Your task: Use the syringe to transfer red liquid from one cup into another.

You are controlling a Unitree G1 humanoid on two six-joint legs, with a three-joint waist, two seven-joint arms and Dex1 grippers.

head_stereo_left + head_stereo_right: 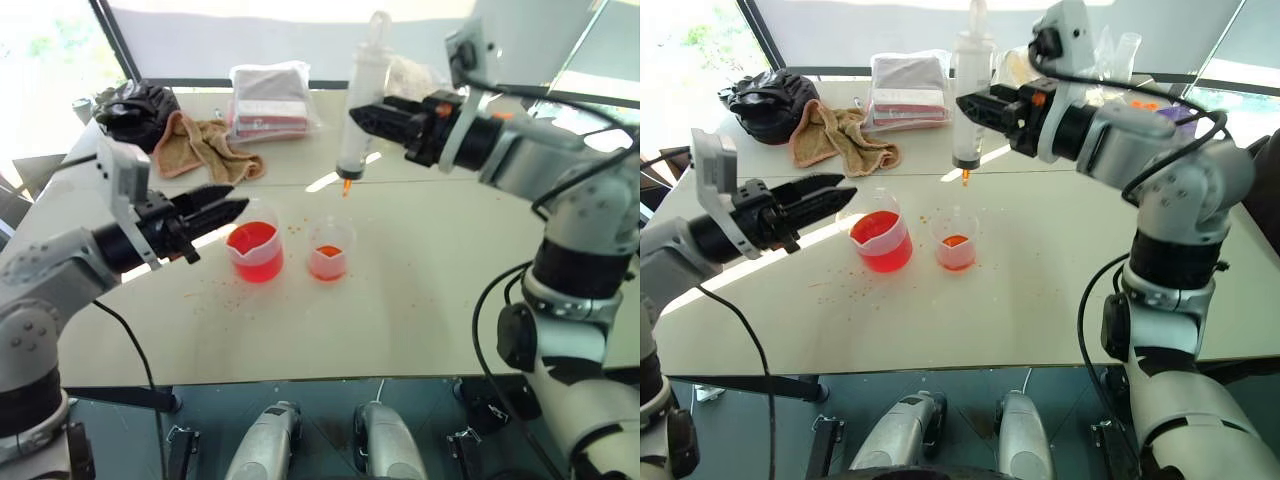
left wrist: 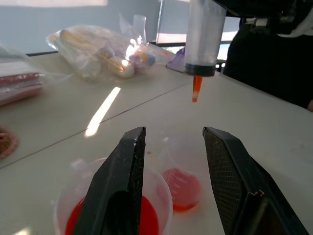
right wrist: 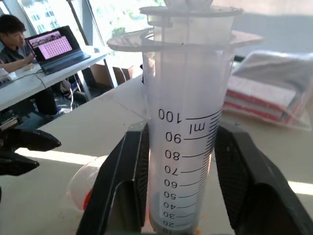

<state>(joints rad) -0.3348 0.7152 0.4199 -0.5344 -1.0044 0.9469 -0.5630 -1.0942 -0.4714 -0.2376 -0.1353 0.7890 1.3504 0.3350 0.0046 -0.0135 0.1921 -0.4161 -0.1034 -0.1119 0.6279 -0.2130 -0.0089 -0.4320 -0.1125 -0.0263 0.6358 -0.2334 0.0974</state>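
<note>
My right gripper (image 1: 362,117) is clamped on the big clear plastic syringe (image 1: 360,110), upright above the small clear cup (image 1: 329,251). Left gripper (image 1: 222,203) hangs empty, fingers apart, beside the red-filled spouted beaker (image 1: 254,252).

The syringe (image 3: 186,142) is showing a clear, smooth plastic barrel with black printed graduations and an orange tip. The spouted beaker (image 1: 255,252) and the smaller cup (image 1: 329,251) are appearing as thin translucent plastic, glossy at the rims. The table (image 1: 420,300) is presenting a smooth, matt, pale surface. The towel (image 1: 200,146) is looking like rough tan cloth. The gripper fingers (image 2: 122,191) are showing matt black plastic with finely textured inner pads.
</note>
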